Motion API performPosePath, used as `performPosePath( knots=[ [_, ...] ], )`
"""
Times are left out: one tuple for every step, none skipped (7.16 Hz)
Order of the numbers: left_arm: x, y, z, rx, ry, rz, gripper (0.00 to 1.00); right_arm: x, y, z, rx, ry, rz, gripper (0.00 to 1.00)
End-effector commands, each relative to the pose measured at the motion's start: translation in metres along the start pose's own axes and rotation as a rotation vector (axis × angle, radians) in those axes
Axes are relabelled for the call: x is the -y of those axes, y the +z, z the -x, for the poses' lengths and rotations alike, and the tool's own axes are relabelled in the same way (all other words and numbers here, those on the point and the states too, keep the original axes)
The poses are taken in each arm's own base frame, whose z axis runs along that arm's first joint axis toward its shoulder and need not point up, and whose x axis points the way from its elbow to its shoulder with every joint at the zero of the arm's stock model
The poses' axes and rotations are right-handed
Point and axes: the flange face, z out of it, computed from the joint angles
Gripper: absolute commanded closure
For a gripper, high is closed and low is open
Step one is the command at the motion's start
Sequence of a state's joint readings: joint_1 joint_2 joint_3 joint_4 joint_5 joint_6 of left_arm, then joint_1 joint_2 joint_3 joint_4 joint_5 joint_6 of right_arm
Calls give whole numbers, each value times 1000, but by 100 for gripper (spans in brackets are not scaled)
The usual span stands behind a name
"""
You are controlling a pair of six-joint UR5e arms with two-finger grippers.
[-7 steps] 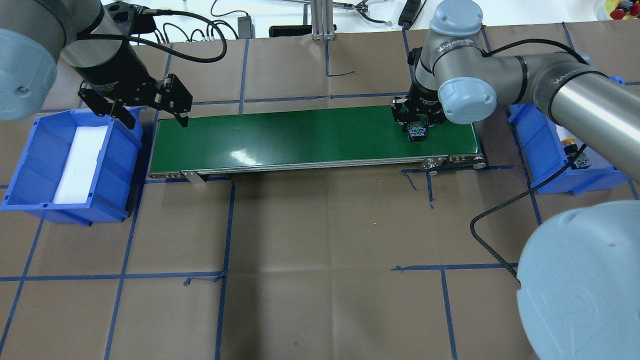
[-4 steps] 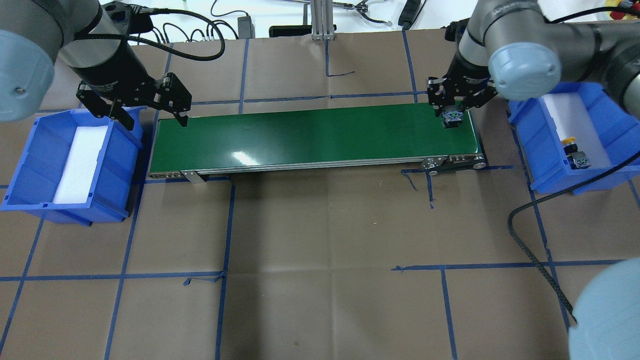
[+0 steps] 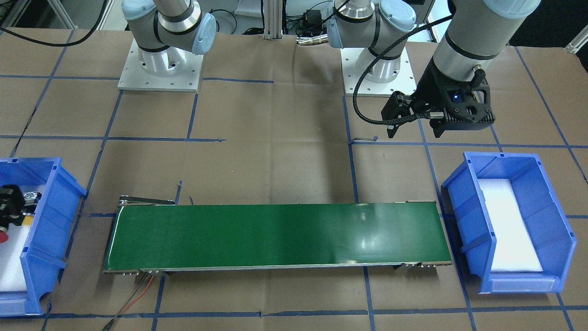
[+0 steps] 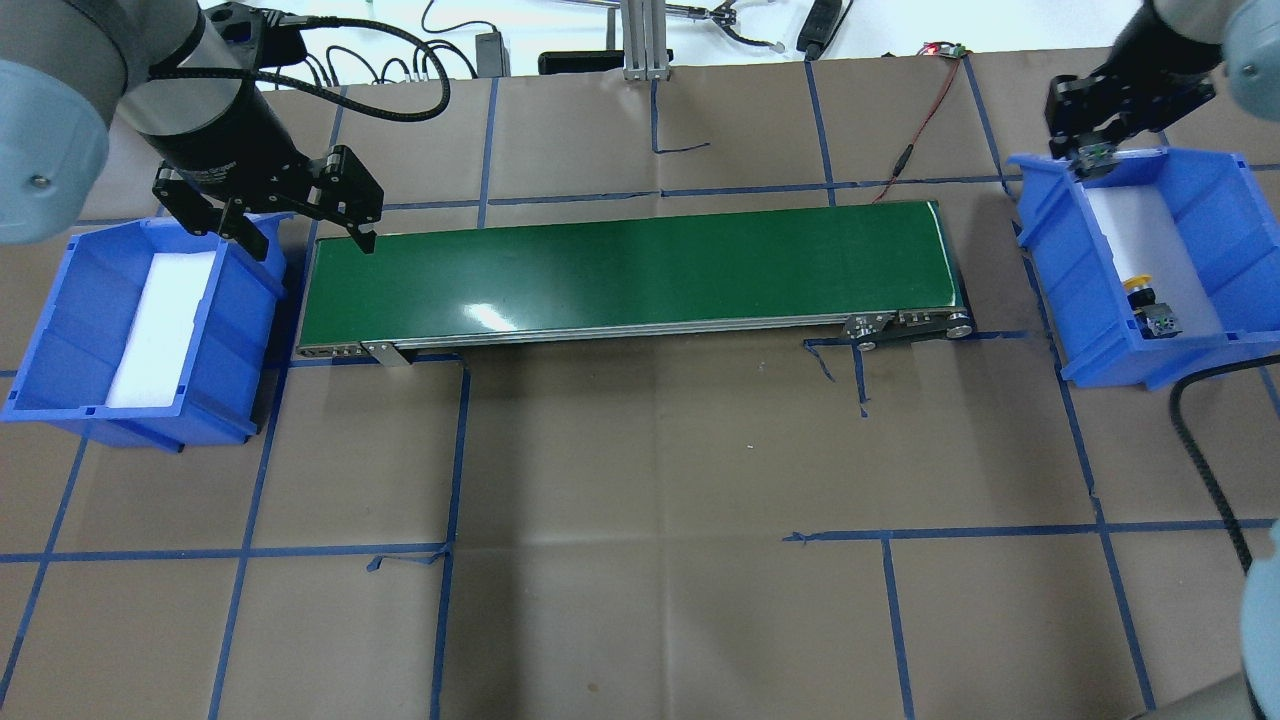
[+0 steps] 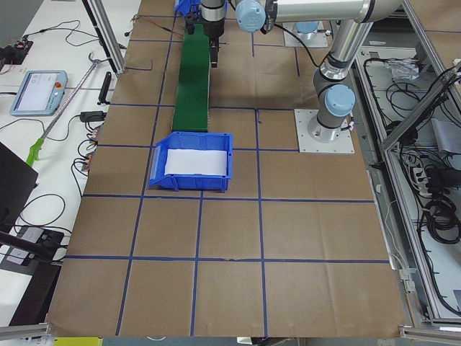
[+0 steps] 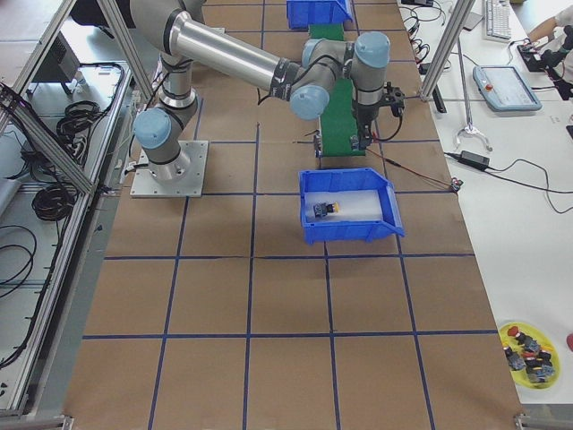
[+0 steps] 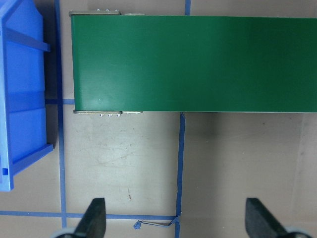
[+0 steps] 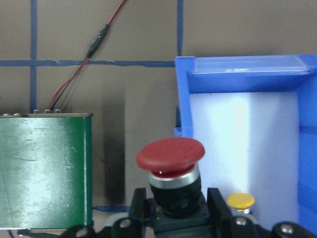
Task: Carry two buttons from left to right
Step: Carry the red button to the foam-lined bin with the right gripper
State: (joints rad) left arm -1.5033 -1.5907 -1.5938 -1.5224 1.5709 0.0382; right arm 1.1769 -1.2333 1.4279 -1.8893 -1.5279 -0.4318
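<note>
My right gripper (image 4: pixel 1095 155) is shut on the red button (image 8: pixel 171 153), cap sideways, and holds it above the far end of the right blue bin (image 4: pixel 1045 250). In the right wrist view its fingers (image 8: pixel 216 204) clamp the button's black body. The yellow button (image 4: pixel 1137 283) lies on the white foam inside that bin, nearer the robot; it also shows in the right wrist view (image 8: pixel 240 200) and the front-facing view (image 3: pixel 27 220). My left gripper (image 4: pixel 310 240) is open and empty, hovering by the green belt's left end beside the left blue bin (image 4: pixel 60 330).
The green conveyor belt (image 4: pixel 630 265) runs between the two bins with nothing on it. The left bin (image 3: pixel 464 207) holds only white foam. A red-black wire (image 4: pixel 905 150) lies behind the belt's right end. Cables and tools line the table's far edge.
My right gripper has lifted the red button off the belt's right end and carried it right and away to above the right bin's far end. My left gripper has stayed in place, open.
</note>
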Motion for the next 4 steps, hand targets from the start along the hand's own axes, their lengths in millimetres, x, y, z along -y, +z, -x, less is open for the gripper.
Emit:
performPosePath(
  knots=[
    [0,1,0,0,2,2,1,15,48,-64,14,-80,46,95],
    [1,1,0,0,3,1,1,16,73,-74,25,-74,66,96],
    [0,1,0,1,2,1,1,19,88,-84,5,-80,49,95],
    [1,1,1,1,2,1,1,19,102,-86,14,-75,63,96]
  ],
)
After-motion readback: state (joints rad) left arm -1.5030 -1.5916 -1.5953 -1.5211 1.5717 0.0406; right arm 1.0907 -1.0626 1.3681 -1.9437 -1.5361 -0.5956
